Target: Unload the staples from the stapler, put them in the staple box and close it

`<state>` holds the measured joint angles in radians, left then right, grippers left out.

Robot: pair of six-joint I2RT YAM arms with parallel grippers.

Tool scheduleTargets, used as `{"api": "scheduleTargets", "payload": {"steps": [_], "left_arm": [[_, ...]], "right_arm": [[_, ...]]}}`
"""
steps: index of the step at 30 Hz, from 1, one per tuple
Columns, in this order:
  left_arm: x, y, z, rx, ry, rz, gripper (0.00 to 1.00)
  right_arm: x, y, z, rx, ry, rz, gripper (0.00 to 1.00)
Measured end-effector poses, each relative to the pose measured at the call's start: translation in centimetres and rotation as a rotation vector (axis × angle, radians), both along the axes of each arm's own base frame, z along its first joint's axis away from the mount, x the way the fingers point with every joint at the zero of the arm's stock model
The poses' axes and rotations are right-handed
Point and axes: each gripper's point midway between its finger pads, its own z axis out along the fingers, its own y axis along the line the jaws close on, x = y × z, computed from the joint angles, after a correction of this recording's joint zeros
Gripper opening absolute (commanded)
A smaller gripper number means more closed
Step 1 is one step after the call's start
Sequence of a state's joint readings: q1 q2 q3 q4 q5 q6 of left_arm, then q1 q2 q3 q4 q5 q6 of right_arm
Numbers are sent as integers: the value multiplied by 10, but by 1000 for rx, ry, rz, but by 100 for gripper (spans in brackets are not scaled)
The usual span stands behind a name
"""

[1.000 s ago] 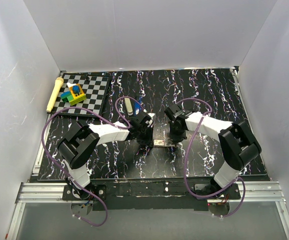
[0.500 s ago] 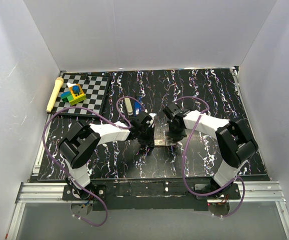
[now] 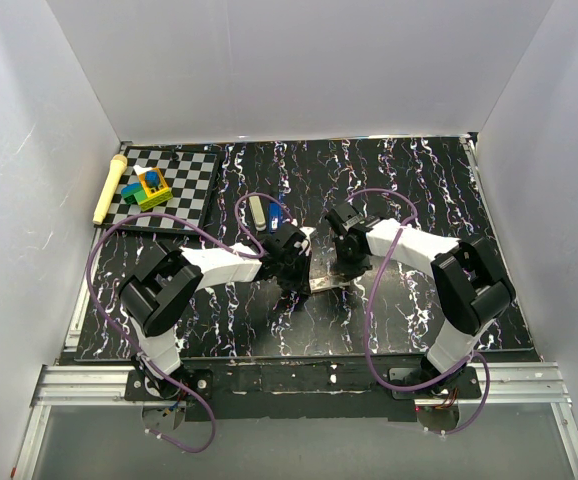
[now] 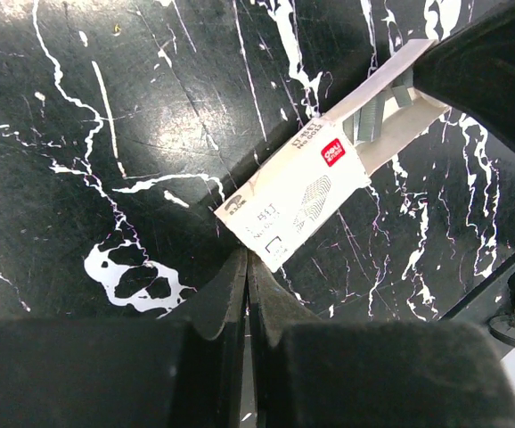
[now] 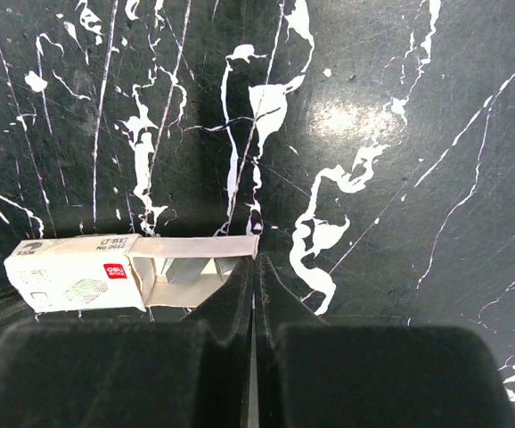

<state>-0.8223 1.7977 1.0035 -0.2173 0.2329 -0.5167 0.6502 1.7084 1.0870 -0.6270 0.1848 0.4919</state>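
Note:
The blue stapler (image 3: 276, 213) lies on the black marbled table behind my left arm, mostly in view beside a cream bar (image 3: 258, 211). A white staple box (image 3: 324, 284) lies between my two grippers. In the left wrist view the box (image 4: 298, 192) has its tray slid out, with grey staples (image 4: 369, 116) showing. My left gripper (image 4: 247, 260) is shut, tips at the box's near corner. In the right wrist view my right gripper (image 5: 256, 259) is shut, tips touching the open tray end of the box (image 5: 79, 272). I cannot tell whether either gripper pinches cardboard.
A checkerboard (image 3: 194, 190) with coloured toy blocks (image 3: 147, 187) sits at the back left, with a yellow stick (image 3: 107, 188) beside it. White walls enclose the table on three sides. Purple cables loop over both arms.
My right gripper has shifted slightly toward the back of the table. My left arm has barely moved.

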Motion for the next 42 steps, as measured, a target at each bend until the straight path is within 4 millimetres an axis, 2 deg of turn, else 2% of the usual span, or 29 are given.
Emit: {"api": "scheduleTargets", "payload": {"steps": [11,25,28,36,42], "left_arm": [[-1,-5,0,-7,4,-17,0],[-1,-6,0,-6,1,-23,0],[-1,-5,0,-6,1,-24,0],[-1,-6,0,-5,-2,-23,0],[-2,-4,0,3,-11,-19,0]], "right_arm": [[0,4,1,12,0,30,1],[-18,24,1,48,32,123,1],[-18,25,1,52,35,123,8],[-20,25,1,57,42,100,17],[-19,27,11,77,19,82,23]]}}
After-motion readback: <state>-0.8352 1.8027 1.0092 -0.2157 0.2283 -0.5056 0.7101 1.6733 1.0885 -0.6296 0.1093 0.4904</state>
